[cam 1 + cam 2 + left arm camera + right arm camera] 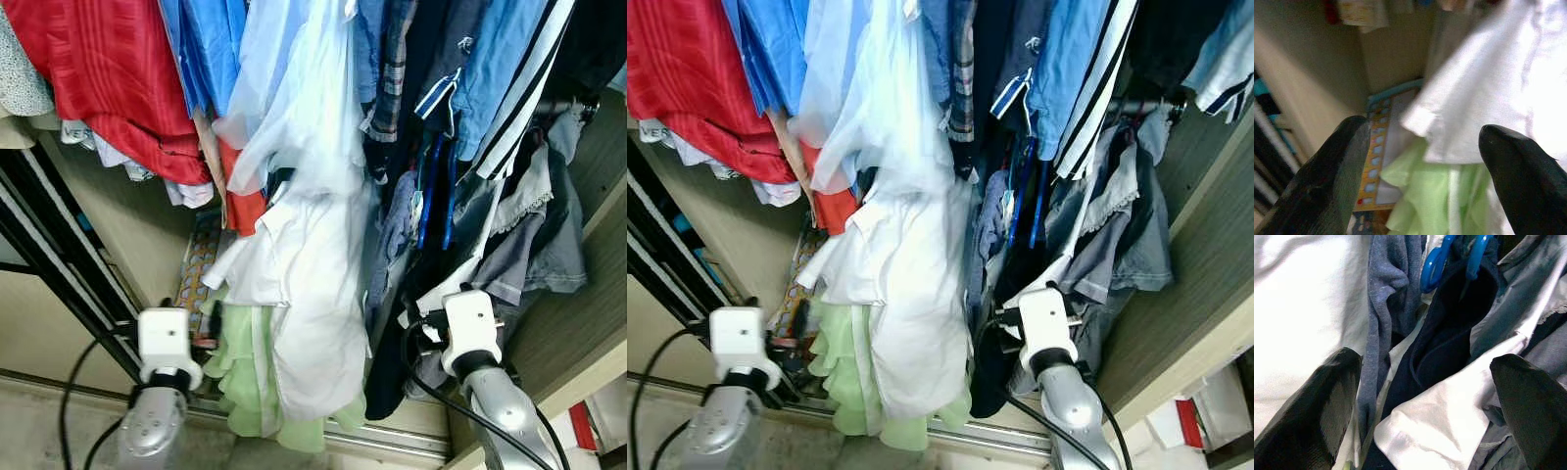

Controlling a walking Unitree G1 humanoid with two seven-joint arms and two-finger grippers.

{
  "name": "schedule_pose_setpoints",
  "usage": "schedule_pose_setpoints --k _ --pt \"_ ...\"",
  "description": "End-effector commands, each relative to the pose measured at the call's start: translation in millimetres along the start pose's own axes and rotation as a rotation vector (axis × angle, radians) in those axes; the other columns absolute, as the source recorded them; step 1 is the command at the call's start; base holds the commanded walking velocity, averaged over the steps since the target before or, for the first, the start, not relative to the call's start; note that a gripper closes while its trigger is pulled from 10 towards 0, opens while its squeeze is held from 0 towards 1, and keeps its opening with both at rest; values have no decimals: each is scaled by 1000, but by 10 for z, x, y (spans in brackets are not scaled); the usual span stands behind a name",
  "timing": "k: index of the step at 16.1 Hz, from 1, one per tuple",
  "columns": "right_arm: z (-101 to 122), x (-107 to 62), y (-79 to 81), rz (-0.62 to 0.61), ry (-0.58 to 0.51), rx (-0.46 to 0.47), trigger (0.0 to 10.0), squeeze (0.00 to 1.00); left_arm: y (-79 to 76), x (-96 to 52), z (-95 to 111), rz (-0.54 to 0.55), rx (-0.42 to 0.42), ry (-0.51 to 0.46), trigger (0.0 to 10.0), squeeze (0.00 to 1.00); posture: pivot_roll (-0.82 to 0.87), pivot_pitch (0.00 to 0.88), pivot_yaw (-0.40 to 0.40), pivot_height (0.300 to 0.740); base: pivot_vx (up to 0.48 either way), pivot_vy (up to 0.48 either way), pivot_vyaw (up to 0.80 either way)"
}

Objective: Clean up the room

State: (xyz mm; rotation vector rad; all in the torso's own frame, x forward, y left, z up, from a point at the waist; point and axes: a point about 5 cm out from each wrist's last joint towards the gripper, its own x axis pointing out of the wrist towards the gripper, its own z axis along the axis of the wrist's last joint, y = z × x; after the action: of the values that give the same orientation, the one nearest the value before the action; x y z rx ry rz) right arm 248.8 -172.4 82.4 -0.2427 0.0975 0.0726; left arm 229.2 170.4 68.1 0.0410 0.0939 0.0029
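Both claws are raised at the foot of a crowded wardrobe, fingers spread and pinching nothing. Left gripper (1420, 171) points at the white shirt (304, 294), which hangs long-axis downward just ahead of it and toward the robot's right, over a pale green garment (240, 382). Right gripper (1425, 406) faces a navy garment (1449, 347) on a blue hanger (1432, 264), with a grey-blue cloth (1383, 308) between it and the shirt. My guess is the left arm is nearer the shirt. Behind the clothes a patterned board (1383, 156) leans against the wardrobe wall (147, 225), mostly hidden. Which piece needs tidying is hard to tell.
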Motion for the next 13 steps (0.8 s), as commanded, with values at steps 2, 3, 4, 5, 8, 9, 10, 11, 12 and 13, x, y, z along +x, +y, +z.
schedule_pose_setpoints --k 2,3,4,5,8,9,10,11,12,13 --pt "82 -13 0 -8 -38 -21 10000 0 -10 -3 -27 -17 16 23 10000 0 -190 0 75 740 0 0 0" --pt "89 -11 12 -7 -42 -30 10000 0 -18 0 -23 -33 6 19 10000 0 -193 0 80 740 0 0 800" --pt "88 -5 14 -11 -41 -23 10000 0 -19 6 -18 -44 5 18 10000 0 -193 0 84 740 0 0 800" --pt "90 6 7 -18 -41 -20 10000 0 -13 21 1 -61 10 5 10000 0 -195 0 90 740 0 0 800" --pt "100 29 -27 -42 -44 -21 10000 0 13 61 37 -65 -1 -4 10000 0 -197 0 101 740 0 0 800" --pt "101 40 -24 -41 -45 -20 10000 0 10 77 46 -67 5 -9 10000 0 -198 0 103 740 0 0 800" --pt "106 45 -18 -37 -47 -23 10000 0 -2 81 56 -69 8 -13 10000 0 -197 0 102 740 0 0 800" --pt "115 54 -2 -31 -51 -27 10000 0 -6 84 64 -57 11 -16 10000 0 -196 0 101 740 0 0 800" --pt "119 58 4 -27 -53 -28 10000 0 -6 87 61 -50 11 -15 10000 0 -197 0 99 740 0 0 800" --pt "122 66 7 -24 -54 -30 10000 0 -4 95 63 -45 16 -18 10000 0 -198 0 98 740 0 0 800"
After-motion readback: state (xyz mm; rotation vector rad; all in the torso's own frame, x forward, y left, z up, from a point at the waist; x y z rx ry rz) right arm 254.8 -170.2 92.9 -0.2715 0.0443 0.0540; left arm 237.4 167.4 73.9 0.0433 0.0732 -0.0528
